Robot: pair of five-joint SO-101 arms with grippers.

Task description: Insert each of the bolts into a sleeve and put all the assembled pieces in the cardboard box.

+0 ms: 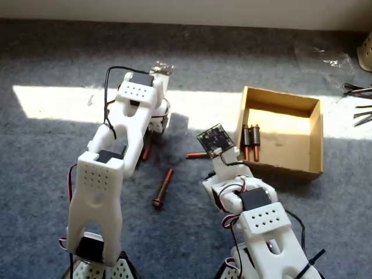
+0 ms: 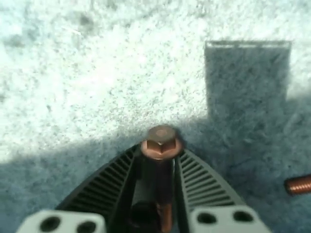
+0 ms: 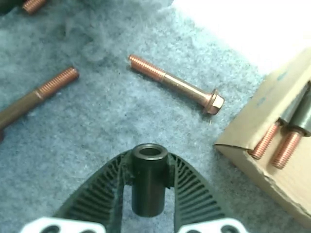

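Note:
My left gripper point(image 2: 160, 151) is still part open around a copper bolt point(image 2: 160, 141), whose hex head pokes out past the fingertips, just above the grey carpet. My right gripper point(image 3: 149, 162) is shut on a black sleeve point(image 3: 148, 189), held with its bore end pointing outward. One loose bolt point(image 3: 177, 85) lies in front of it beside the cardboard box point(image 3: 272, 165). A second loose bolt point(image 1: 162, 188) lies between the arms. The box point(image 1: 315, 139) holds two assembled pieces point(image 1: 251, 142) against its near-left wall.
The loose bolt point(image 1: 196, 155) beside the box lies partly behind the right wrist's camera board point(image 1: 216, 141). A clear plastic bag point(image 1: 325, 58) and dark tools point(image 1: 357, 90) lie at the far right. A sunlit strip crosses the carpet.

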